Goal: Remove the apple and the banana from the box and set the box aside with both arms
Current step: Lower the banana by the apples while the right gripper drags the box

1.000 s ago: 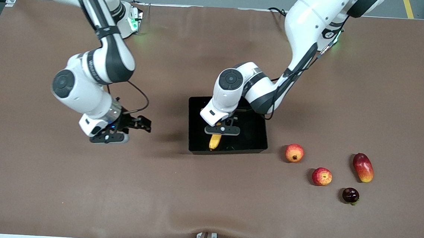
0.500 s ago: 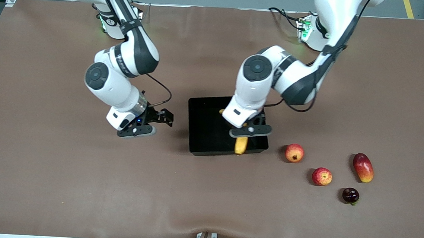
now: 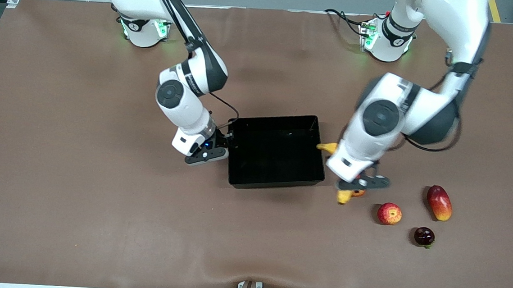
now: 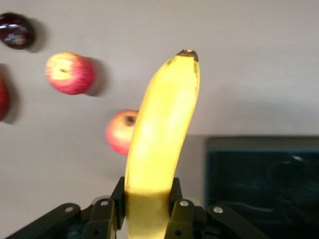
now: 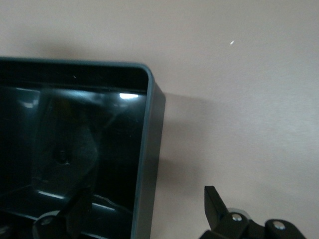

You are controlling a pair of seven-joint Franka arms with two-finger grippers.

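Note:
My left gripper (image 3: 356,183) is shut on the yellow banana (image 3: 344,196) and holds it above the table, just off the black box (image 3: 276,183) on the left arm's side. In the left wrist view the banana (image 4: 164,139) stands up between the fingers of the left gripper (image 4: 147,209). The small red apple (image 3: 389,213) lies on the table, also seen in the left wrist view (image 4: 70,73). My right gripper (image 3: 225,142) is open at the box wall toward the right arm's end. In the right wrist view my right gripper (image 5: 144,206) straddles that wall (image 5: 149,149), one finger inside, one outside.
A round red-orange fruit (image 4: 119,132) lies mostly hidden under the left gripper. A red-and-yellow mango (image 3: 439,202) and a small dark fruit (image 3: 424,236) lie beside the apple, toward the left arm's end. The box holds nothing I can see.
My left gripper has carried the banana out of the box toward the left arm's end. My right gripper has moved across the table to the box wall.

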